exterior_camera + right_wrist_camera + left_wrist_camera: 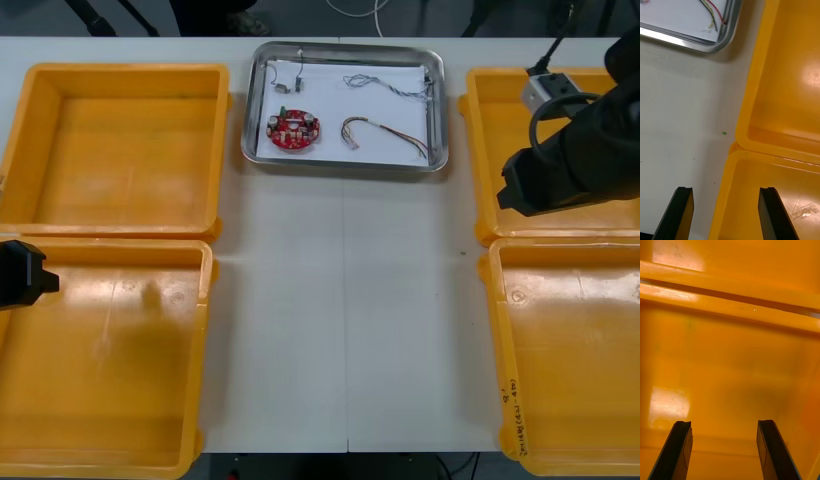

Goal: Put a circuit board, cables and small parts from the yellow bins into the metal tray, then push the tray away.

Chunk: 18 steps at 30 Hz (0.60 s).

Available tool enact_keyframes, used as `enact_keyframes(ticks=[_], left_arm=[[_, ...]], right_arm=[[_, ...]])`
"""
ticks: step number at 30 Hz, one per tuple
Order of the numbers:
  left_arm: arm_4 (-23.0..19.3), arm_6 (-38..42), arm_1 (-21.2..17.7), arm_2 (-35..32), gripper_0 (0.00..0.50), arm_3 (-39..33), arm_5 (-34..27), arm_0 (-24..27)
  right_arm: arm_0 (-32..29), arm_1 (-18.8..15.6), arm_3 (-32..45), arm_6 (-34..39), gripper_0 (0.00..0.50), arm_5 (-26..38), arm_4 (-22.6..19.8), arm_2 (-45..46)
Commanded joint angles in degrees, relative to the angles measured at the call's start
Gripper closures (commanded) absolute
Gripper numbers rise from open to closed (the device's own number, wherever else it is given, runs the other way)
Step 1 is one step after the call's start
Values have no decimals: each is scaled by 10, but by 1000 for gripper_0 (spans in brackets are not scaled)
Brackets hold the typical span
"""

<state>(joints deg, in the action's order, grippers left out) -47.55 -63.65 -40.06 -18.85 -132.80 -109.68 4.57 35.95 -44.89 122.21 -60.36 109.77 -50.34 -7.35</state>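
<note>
Front view is showing the metal tray (247, 120) sitting at the far middle of the table, white inside and already holding the task's things. The round red circuit board (293, 129) is lying in the tray's near left part. Small metal parts (285, 86) are resting just beyond it toward the tray's far left corner. The twisted blue and white cable (386, 85) is stretching across the tray's far right part, and the red and yellow cable (386, 133) is curving along its near right part. Four yellow bins are flanking the tray, two to its left (120, 150) (100, 370) and two to its right (485, 160) (570, 370), all looking bare inside. The right gripper (726, 213) is hovering off the tray's near right corner, where the two right-hand bins are meeting. Its fingers are standing spread apart and pinching nothing, one over the table and one over the nearer bin. The left gripper (725, 450) is hanging well to the tray's left over the nearer left bin, its fingers likewise spread wide with nothing between them.
</note>
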Motion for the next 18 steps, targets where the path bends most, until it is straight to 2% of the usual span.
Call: enact_keyframes(ticks=[1,11,18], left_arm=[[-4,-72,-23,-17,0,-18,-3,-11],[-4,-72,-23,-17,0,-18,-3,-11],[-4,-72,-23,-17,0,-18,-3,-11]], right_arm=[[-45,-53,16,17,0,2,-18,66],[-127,-94,-2,-9,0,2,-17,135],[-186,-115,-30,-27,0,-56,-28,162]])
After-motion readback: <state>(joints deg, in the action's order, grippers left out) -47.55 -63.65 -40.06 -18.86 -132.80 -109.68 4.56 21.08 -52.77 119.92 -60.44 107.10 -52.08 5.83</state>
